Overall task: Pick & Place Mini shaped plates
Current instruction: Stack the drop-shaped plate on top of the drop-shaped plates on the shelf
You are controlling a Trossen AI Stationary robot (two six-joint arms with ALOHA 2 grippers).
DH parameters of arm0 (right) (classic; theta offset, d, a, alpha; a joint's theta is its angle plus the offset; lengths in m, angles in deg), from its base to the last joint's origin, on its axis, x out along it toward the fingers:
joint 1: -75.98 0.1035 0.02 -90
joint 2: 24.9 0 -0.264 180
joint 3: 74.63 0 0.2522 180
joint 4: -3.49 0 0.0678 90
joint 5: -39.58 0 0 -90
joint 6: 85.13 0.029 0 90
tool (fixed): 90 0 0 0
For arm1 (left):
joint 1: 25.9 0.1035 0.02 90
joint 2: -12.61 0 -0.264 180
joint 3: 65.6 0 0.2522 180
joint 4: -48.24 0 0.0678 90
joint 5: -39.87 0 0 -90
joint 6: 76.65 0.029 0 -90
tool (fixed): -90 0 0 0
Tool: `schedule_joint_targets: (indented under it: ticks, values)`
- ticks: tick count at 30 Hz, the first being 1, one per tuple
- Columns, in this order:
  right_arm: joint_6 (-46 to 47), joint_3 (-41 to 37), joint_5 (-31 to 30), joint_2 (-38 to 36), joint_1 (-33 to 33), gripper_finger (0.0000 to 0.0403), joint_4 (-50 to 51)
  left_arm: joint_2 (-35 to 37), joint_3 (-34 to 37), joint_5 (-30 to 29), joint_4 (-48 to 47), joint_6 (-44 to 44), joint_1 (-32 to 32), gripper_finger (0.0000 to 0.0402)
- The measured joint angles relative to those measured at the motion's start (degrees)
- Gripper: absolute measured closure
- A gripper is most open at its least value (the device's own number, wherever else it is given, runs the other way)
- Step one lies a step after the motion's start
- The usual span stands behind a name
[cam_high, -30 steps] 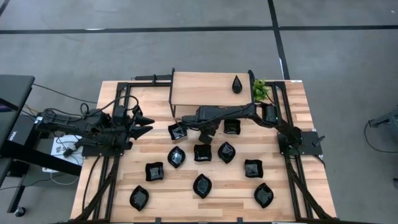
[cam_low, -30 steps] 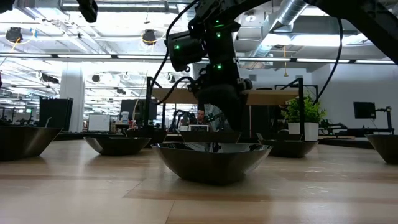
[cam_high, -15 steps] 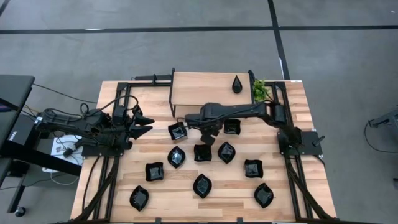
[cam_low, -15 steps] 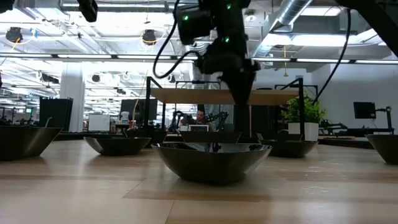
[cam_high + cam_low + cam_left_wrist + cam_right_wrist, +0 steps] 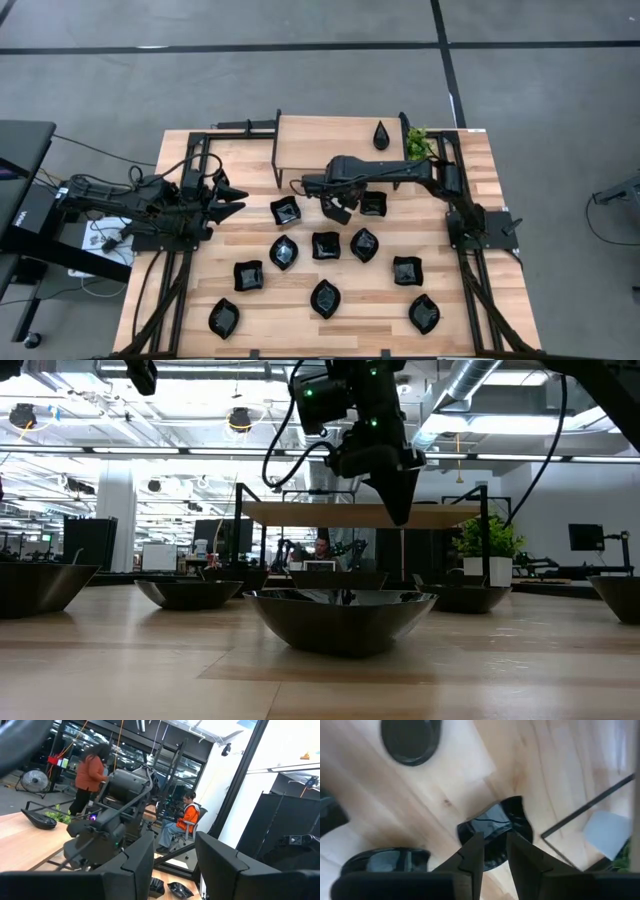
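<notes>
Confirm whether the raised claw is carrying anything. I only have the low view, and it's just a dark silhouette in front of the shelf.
Observer: In the right wrist view, the right claw looks empty, slightly open above a small black dish.
Operator: So the other arm's out of the way?
Observer: Yes. From above, the left claw sits open at the table's left side, away from the plates.
Operator: Anything already on the shelf top?
Observer: One teardrop plate, near the right end of the shelf, beside the small plant.
</notes>
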Motion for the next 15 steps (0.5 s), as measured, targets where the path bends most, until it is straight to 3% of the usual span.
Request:
schedule_joint_targets:
  ticks: [15]
  values:
    - [-3.5,0.0,-3.7,0.0,-4.1,0.0327,0.6,0.0,0.0,0.0,0.1,0.0,0.0,0.0257]
